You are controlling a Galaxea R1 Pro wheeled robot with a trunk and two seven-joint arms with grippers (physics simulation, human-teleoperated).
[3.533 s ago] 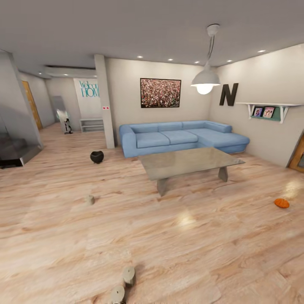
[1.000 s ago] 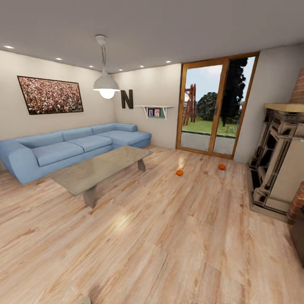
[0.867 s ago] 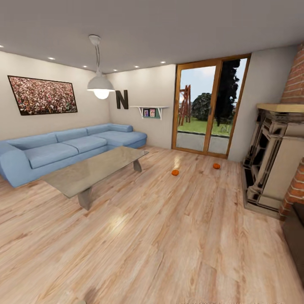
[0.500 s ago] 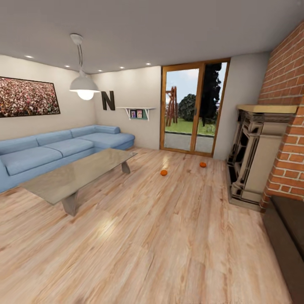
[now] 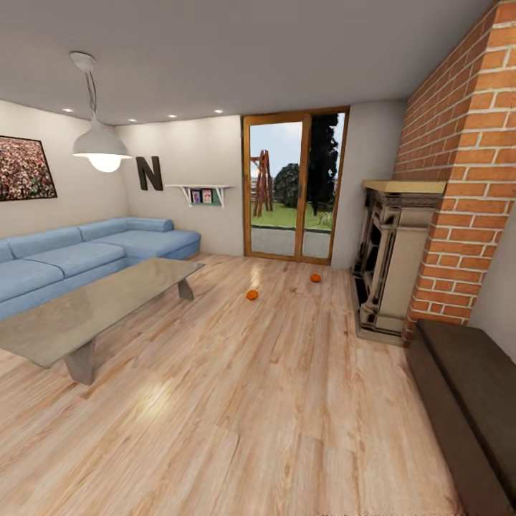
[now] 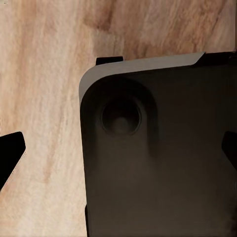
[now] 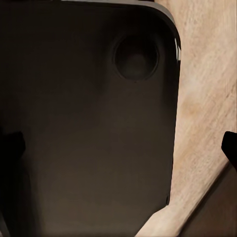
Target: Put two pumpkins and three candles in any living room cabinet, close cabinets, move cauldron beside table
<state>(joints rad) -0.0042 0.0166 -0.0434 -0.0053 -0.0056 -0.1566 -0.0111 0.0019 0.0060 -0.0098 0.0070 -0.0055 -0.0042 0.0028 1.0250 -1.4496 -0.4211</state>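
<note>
Robot is standing in the living room, head camera looking across the plank floor (image 5: 236,401) toward the glass door (image 5: 294,186); nothing is in hand, so this reads as scouting, not handling.

Two pumpkins are sitting on the floor far ahead, near the door: one (image 5: 251,294) centre, the other (image 5: 314,277) farther and to the right, close to the fireplace (image 5: 390,258); they are well apart from each other and untouched.

Table (image 5: 93,304) is standing at near left, in front of the sofa (image 5: 86,247); cabinet (image 5: 466,401) is running along the right wall below the brick, near the camera, fronts not readable from this angle, so open or closed cannot be told.

Left gripper (image 6: 118,153) is pointing down at the robot's dark base (image 6: 163,148) and floor, fingertips showing at both frame edges, spread wide, gripping nothing; right gripper (image 7: 118,145) is doing the same over the base (image 7: 89,123), also spread wide and empty; arms look tucked for driving.

Judgement: task is barely started; likely next step is driving to the nearer pumpkin; cabinet being close on the right should keep the carry short.
</note>
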